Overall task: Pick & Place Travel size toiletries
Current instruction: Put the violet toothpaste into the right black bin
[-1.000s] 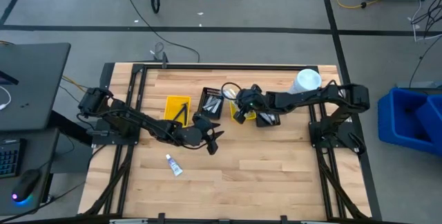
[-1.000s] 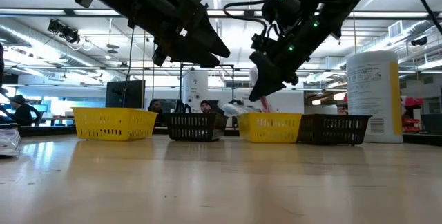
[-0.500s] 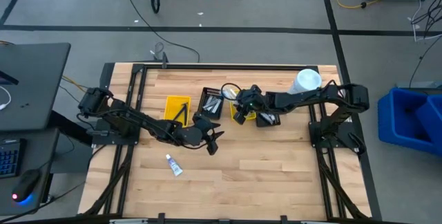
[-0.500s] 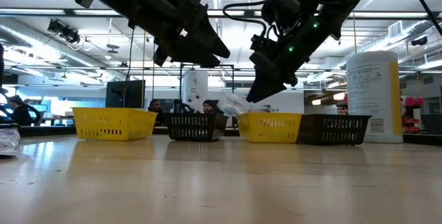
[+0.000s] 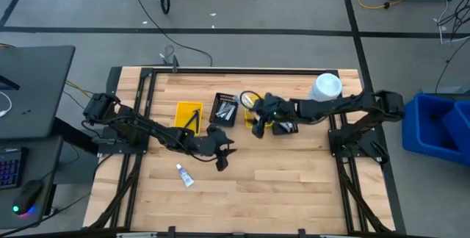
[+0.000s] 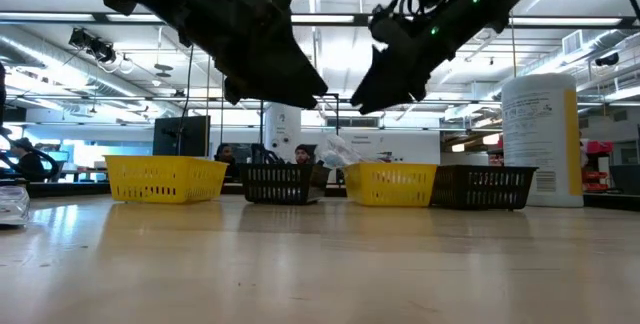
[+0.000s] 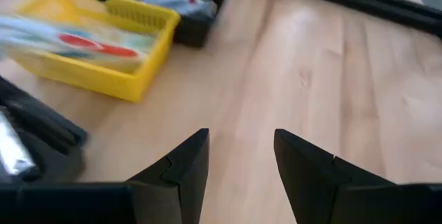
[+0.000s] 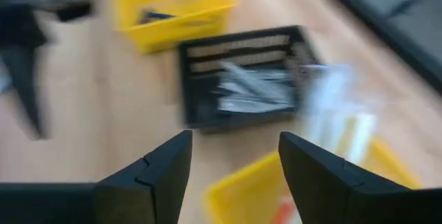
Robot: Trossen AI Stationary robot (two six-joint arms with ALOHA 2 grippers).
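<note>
My right gripper (image 8: 235,162) hangs open above a yellow bin (image 8: 242,196), touching nothing. A clear packet (image 8: 338,124) with a pale item in it lies over that bin's far side and sticks up above it in the low view (image 6: 338,151). A black bin (image 8: 238,79) beyond it holds silvery packets. My left gripper (image 7: 238,162) stands open over bare wood (image 5: 222,161), near the table's middle. A small white-blue toothpaste tube (image 5: 184,174) lies flat on the table, toward the near left.
Four small bins stand in a row: yellow (image 5: 189,114), black (image 5: 225,109), yellow (image 5: 251,117), black (image 5: 286,126). A big white bottle (image 5: 326,86) stands at the far right. Bare wood stretches along the table's near half.
My right gripper has opened and let go of the clear packet, which now lies on the yellow bin. It has then risen and drawn back from the bin. My left gripper has turned at the wrist and shifted slightly toward the near side.
</note>
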